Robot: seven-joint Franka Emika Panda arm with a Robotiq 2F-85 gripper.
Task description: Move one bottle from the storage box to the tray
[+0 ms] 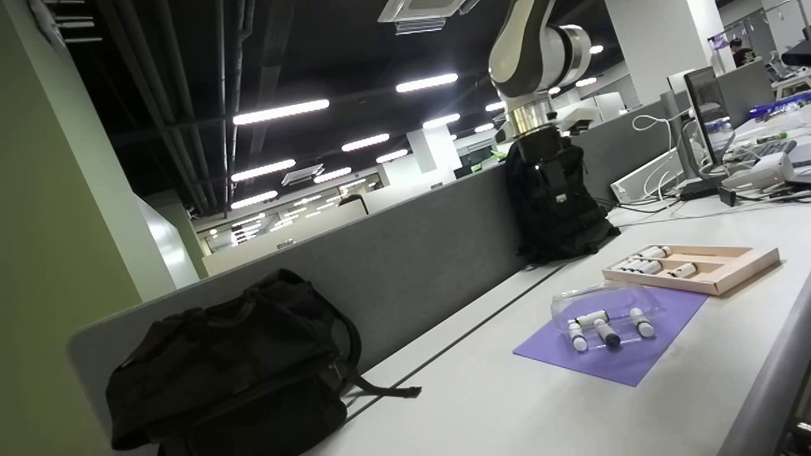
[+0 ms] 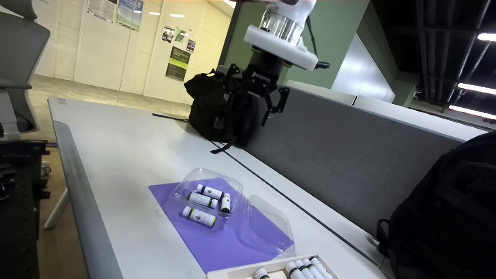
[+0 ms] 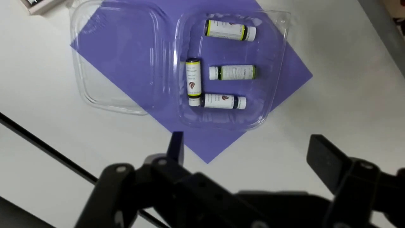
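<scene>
Wrist view, left to right: a corner of the wooden tray; the folded-out lid of the clear plastic storage box, partly over a purple sheet; the box itself, 4 white-capped bottles lying inside. Nearest the camera, the Robotiq gripper, fingers parted wide, hangs above the white desk.

Bright ceiling strip lights, glints on storage box, tool blurred

The white bench, crossed lengthwise by a dark seam, carries a flat purple sheet and, just beside it, a light wooden tray. One black backpack, another backpack and a monitor also rest directly on it.
</scene>
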